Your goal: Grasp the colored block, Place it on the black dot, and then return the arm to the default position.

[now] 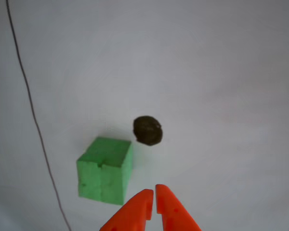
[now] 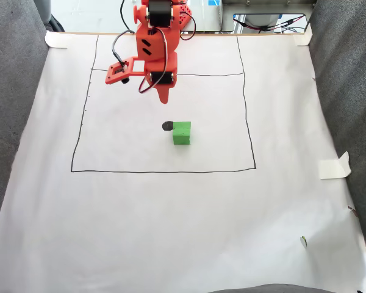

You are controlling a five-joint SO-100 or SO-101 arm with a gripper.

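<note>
Green foam block: the colored block (image 2: 182, 132) is a small bright green cube with a dented seam down one face, lying near the middle of the white paper sheet (image 2: 171, 220), inside the drawn black rectangle (image 2: 165, 171).
Block against dot: in the fixed view it sits just right of the black dot (image 2: 167, 126), at most touching its edge and not covering it; in the other view the block (image 1: 105, 170) lies down-left of the dot (image 1: 148, 130).
Dot: small, round, matte black, rough like dried paint, slightly smaller than the cube.
Gripper: the orange gripper (image 1: 154, 194) has two pointed plastic fingers with their tips pressed almost together, clenched on nothing, just right of the block's near corner and apart from it.
Arm: the orange arm (image 2: 155, 43) hangs over the sheet's far edge, its tip (image 2: 163, 97) short of the dot.
Open room: bare paper lies wide on all sides of the block, most of it toward the near edge.
Edges: a thin dark line (image 1: 33, 115) runs along the left in the other view; grey fabric (image 2: 12, 110) flanks the sheet, with tape (image 2: 334, 166) at the right edge.
</note>
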